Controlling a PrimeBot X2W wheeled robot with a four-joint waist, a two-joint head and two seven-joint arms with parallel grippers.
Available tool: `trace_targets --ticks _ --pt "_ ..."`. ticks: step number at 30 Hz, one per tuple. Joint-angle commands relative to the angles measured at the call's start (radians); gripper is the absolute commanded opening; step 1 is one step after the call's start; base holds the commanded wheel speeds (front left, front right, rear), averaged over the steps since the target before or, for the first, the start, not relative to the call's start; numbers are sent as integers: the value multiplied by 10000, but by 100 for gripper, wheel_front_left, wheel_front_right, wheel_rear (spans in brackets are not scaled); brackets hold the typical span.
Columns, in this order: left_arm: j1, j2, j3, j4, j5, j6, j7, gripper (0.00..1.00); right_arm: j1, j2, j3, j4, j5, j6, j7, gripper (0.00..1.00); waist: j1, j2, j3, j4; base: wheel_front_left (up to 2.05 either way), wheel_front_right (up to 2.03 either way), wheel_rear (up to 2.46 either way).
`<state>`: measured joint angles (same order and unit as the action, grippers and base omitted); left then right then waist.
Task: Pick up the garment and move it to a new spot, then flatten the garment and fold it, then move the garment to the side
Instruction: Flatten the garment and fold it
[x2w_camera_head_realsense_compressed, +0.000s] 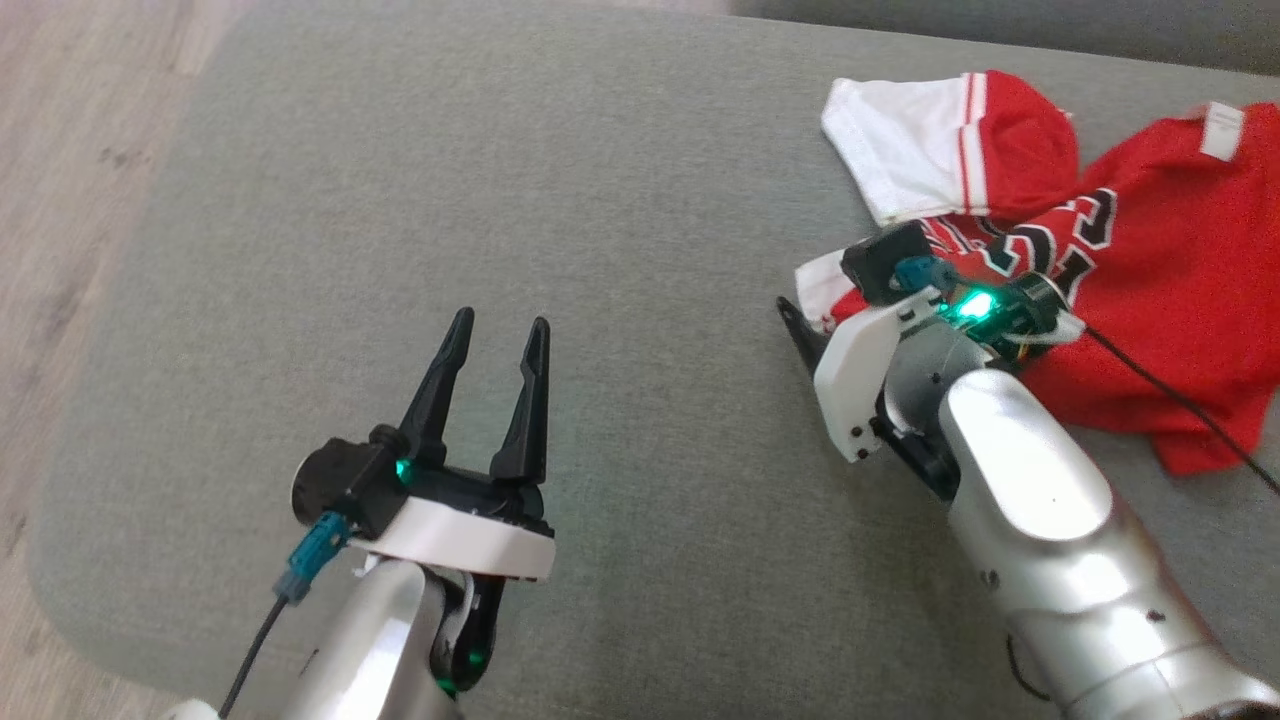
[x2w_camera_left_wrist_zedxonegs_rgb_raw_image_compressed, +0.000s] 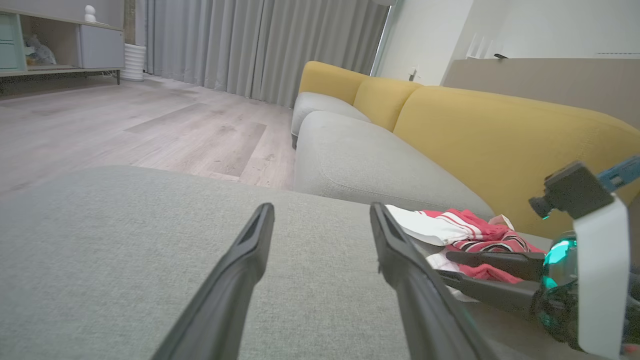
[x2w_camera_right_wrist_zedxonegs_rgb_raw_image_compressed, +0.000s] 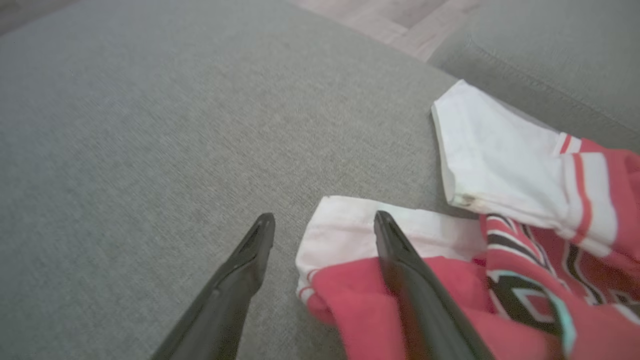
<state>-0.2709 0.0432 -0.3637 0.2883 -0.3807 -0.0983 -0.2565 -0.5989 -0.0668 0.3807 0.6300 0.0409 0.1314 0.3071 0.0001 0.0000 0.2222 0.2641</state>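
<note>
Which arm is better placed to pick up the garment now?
Right. The right gripper, open, straddles the garment's white cuff edge; the left gripper hangs open over bare cushion, away from it.

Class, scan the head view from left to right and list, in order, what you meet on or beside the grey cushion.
In order: wooden floor → left claw, open → right claw, open, at the shirt's left edge → red and white shirt.
</note>
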Motion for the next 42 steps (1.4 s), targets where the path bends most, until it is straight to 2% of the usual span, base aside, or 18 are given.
trace_targets --ticks 1,5,10,11,12,13,18,20,26,27,28,30,32,34,35,36,39,42 --pt "-412 70 237 -333 -68 40 -53 100 -402 124 163 -184 -107 -7 82 100 -1 0 67 144 0 0 0" --pt "-394 70 201 -362 -163 95 -53 100 -819 51 48 936 -469 -7 793 100 -1 0 72 307 0 0 0" --pt "-379 70 172 -378 -198 125 -53 100 -1052 79 -244 1780 -535 -7 1213 100 -1 0 64 377 0 0 0" --pt "-382 70 169 -381 -202 134 -53 100 -1080 86 -276 1883 -543 -7 1217 66 -1 0 64 376 0 0 0" --pt "-385 70 168 -385 -204 144 -53 100 -1105 95 -386 1966 -477 -7 1165 19 -1 0 67 370 0 0 0" --pt "-390 70 169 -394 -205 153 -53 100 -1135 105 -504 2033 -417 -7 1079 0 -1 0 70 360 0 0 0" --pt "-448 70 158 -423 -165 147 -53 100 -1303 149 -692 2198 -129 -7 266 0 -1 0 112 304 0 0 0" --pt "-484 70 160 -415 -144 132 -53 100 -1366 158 -430 2108 239 -7 -247 0 -1 0 119 293 0 0 0" --pt "-530 70 216 -401 -80 94 -53 100 -1718 163 1021 1267 1589 -7 -2514 0 -1 0 68 246 0 0 0" --pt "-525 70 217 -399 -72 89 -53 100 -1803 163 1333 1087 1761 -7 -2979 0 -1 0 52 239 0 0 0" --pt "-509 70 216 -396 -61 82 -53 100 -1985 164 1907 802 2004 -7 -3932 0 -1 0 14 226 0 0 0" --pt "-491 70 203 -392 -58 77 -53 100 -2123 164 2492 529 2227 -7 -4885 0 -1 0 -38 228 0 0 0" --pt "-469 70 202 -390 -54 77 -53 100 -2143 164 3204 280 2607 -7 -5339 0 -1 0 -86 226 0 0 0" --pt "-448 70 220 -380 -39 80 -53 100 -2090 165 4437 436 2830 -7 -5266 0 -1 0 -121 208 0 0 0" --pt "-440 70 237 -373 -26 79 -53 100 -2103 165 5294 555 2839 -7 -5140 74 -1 0 -133 192 0 0 0" --pt "-427 70 254 -361 -6 77 -53 100 -2088 153 6154 596 3042 -7 -5051 100 -1 0 -153 171 0 0 0" --pt "-383 70 329 -340 65 78 -53 100 -2219 -121 8074 430 3933 -7 -5067 100 -1 0 -220 51 0 0 0" --pt "-336 70 400 -338 148 74 -53 100 -2381 -473 8624 68 4818 -7 -5348 100 -1 0 -355 -156 0 0 0"
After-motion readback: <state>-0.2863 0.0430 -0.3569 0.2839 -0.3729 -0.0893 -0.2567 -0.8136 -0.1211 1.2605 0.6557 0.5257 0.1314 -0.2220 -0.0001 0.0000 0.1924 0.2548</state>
